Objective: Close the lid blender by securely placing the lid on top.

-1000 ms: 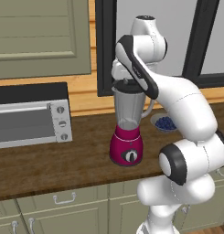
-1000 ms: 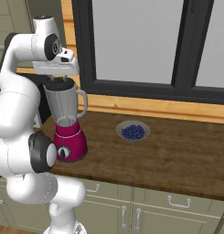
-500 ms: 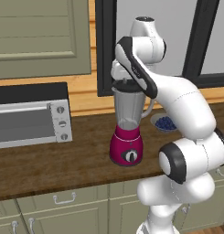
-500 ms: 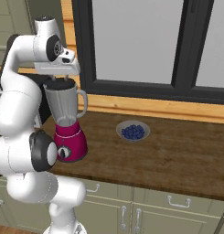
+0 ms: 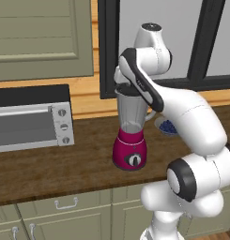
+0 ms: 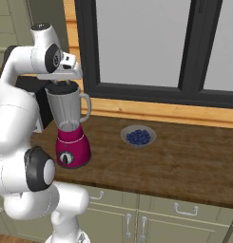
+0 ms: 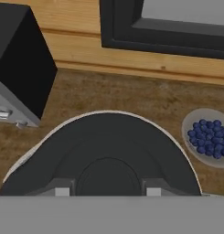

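Toaster oven (image 5: pixel 29 122) cut off left.

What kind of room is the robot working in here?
Most likely a kitchen: a wooden counter above cabinet drawers, with a blender, a silver toaster oven and a bowl of blue berries on it, under a dark-framed window.

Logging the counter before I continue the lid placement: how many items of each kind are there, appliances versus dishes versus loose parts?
Appliances: 2, the magenta-based blender with clear grey jar and the silver toaster oven.
Dishes: 1, the shallow bowl of blue berries.
Loose parts: 1, the dark round lid at the jar's rim.
Total: 4.
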You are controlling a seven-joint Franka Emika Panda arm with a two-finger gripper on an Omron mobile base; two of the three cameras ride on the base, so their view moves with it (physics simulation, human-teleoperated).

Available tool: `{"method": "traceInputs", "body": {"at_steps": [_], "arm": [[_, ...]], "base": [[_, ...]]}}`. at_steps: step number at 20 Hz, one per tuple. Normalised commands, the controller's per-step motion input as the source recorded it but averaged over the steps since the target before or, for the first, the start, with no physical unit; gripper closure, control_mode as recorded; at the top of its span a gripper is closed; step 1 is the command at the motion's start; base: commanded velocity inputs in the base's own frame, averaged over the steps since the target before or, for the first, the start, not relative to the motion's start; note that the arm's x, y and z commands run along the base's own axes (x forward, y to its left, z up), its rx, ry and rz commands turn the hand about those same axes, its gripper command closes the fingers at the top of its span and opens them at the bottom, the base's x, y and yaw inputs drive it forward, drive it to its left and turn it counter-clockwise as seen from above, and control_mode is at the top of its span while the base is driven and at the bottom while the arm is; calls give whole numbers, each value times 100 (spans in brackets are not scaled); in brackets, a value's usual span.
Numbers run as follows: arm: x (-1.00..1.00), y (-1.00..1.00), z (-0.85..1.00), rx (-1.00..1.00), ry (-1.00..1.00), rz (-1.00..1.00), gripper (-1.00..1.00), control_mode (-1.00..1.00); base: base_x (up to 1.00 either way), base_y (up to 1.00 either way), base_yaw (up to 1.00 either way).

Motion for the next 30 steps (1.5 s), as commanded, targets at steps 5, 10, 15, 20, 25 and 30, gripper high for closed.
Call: {"method": "traceInputs", "body": {"at_steps": [5, 10, 15, 20, 25, 30], "arm": [[0, 0, -36, 0, -11, 0, 100, -100], [0, 0, -59, 0, -3, 0, 100, -100], [-21, 0, -60, -5, -1, 0, 100, -100], [-51, 0, -41, -7, 0, 0, -100, -100], [-74, 0, -19, -5, 2, 0, -100, -100], [-87, -2, -7, -4, 7, 0, -100, -100]], "base": [[0, 0, 0], [0, 0, 0], [0, 0, 0], [0, 0, 0], [0, 0, 0], [0, 0, 0]]}}
